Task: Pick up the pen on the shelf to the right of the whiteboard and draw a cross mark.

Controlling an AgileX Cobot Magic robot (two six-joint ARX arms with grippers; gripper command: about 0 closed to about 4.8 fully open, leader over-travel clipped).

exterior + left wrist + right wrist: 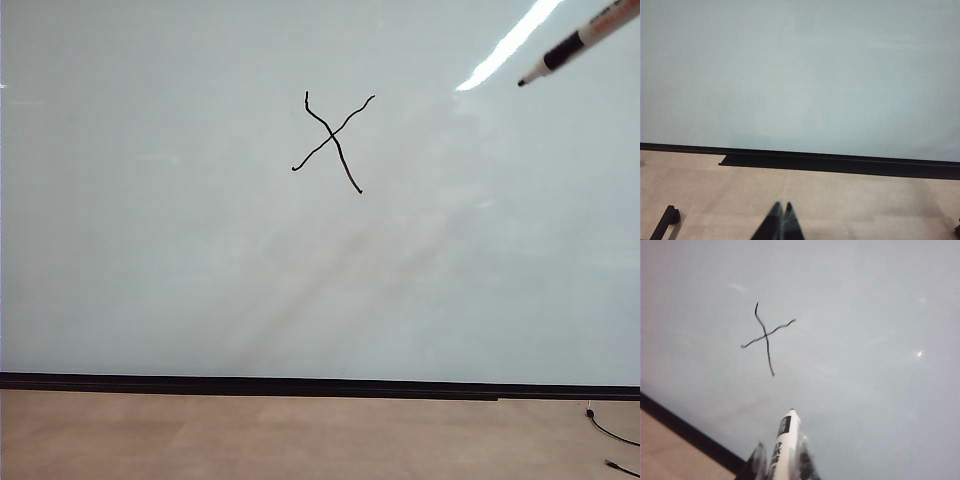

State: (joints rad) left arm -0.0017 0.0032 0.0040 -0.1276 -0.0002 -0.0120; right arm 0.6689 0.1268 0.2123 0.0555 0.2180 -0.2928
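Right gripper (782,465), half cropped, jaws clamping pen (784,442); left gripper (781,222) jaws together, empty.

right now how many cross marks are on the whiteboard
1: the cross mark sits upper middle of the whiteboard, left of the pen in the right gripper.

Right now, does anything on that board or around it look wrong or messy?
Nothing is damaged. The cross mark on the whiteboard has wobbly lines. The right gripper holds the pen away from the mark, and the left gripper sits shut, low near the floor.
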